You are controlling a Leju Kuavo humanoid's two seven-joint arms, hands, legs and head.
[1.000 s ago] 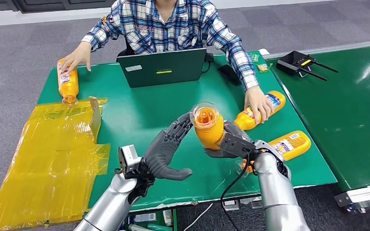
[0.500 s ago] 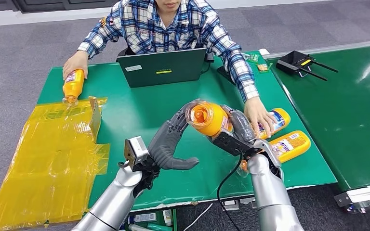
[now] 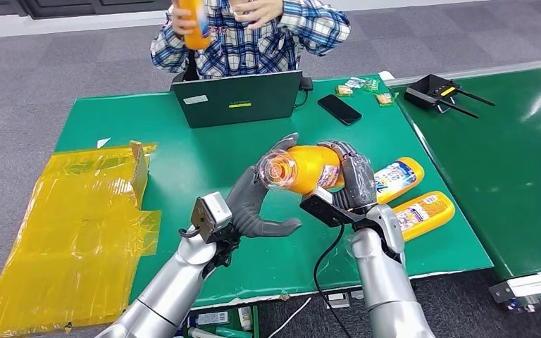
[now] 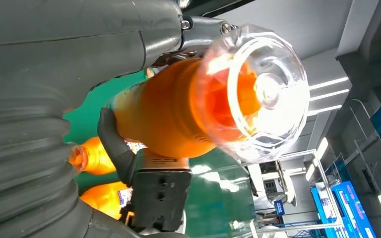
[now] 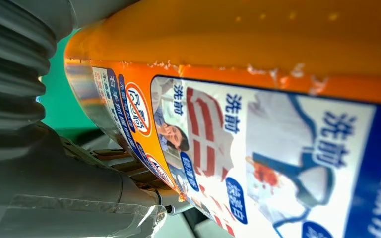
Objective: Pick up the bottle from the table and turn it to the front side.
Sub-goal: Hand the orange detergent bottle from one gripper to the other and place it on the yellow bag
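Looking down from our head, we see our right hand wrapped around the orange bottle, holding it up above the green table. The bottle lies on its side in the air, and its clear cap points toward our left hand. Our left hand is spread wide, with its fingers up beside the cap, holding nothing; we cannot tell if they touch it. Two more bottles lie on the table just past our right hand. A laptop stands at the far side, with a phone near it. A person sits behind the laptop and holds another orange bottle up high. Yellow plastic covers the table's left end. From our left wrist, the clear cap is very close, with the orange bottle behind it and our right hand's dark fingers curled round it. From our right wrist, the bottle is right up close, and we can see its label with blue and white pictures on it, next to a bit of green table.
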